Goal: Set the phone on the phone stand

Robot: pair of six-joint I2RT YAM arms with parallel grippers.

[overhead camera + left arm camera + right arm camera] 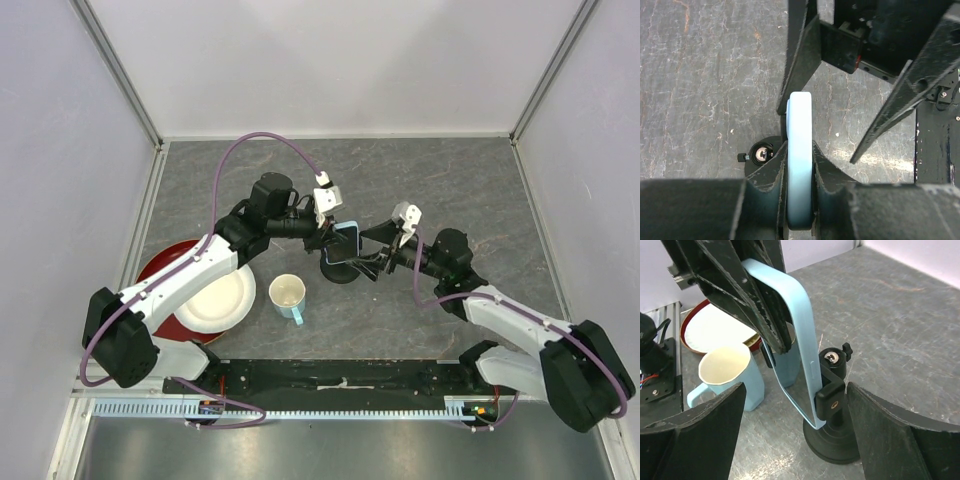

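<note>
From above, your left gripper (330,240) reaches to the middle of the table (470,180) and is clamped on the phone (348,233), which it holds on edge right over the phone stand (342,272). Your right gripper (366,251) comes in from the other side, its fingers spread to either side of the stand. Toward the near edge stands a light blue cup (288,296). To its left, a white plate (215,300) lies on a red plate (160,268).

Your left wrist camera looks straight along the phone's pale blue case edge. Both fingers press against its flat faces, so the grip is firm. The stand's round knob shows just left of the phone, low in the picture. The two fingers of your right gripper slant in from the top, well apart from each other.

In your right wrist camera, the phone leans tilted with its dark screen facing the cup. Its case edge sits in the small clamp on top of the stand's post. The left gripper's fingers hold its upper part. Your own two fingers stand wide apart at the bottom corners, touching neither phone nor stand.
</note>
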